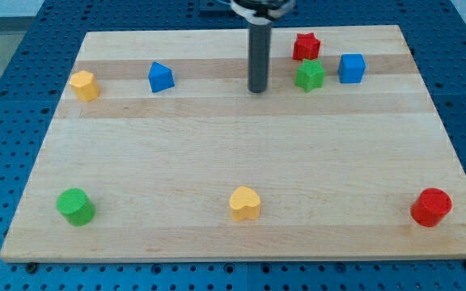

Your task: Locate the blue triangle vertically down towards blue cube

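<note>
The blue triangle point(160, 78) lies near the view's top left on the wooden board point(241, 153). The blue cube point(351, 69) sits near the top right. My tip point(256, 90) rests on the board between them, well to the right of the triangle and just left of the green star point(309, 75). It touches no block.
A red star point(306, 46) sits above the green star. A yellow block point(84, 85) lies at the far left. Along the bottom stand a green cylinder point(75, 206), a yellow heart point(245, 203) and a red cylinder point(431, 207).
</note>
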`<act>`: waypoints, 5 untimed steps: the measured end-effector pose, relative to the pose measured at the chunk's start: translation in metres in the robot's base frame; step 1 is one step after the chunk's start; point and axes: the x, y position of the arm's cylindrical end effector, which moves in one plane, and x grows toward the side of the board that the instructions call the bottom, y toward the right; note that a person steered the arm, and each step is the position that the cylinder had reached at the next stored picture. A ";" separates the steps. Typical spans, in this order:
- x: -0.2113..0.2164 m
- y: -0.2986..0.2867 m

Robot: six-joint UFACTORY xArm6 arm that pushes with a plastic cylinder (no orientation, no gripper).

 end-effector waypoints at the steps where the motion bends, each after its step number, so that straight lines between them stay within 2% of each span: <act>1: -0.036 -0.050; 2: -0.075 -0.096; 3: -0.092 -0.140; 4: -0.067 -0.199; 5: -0.063 -0.205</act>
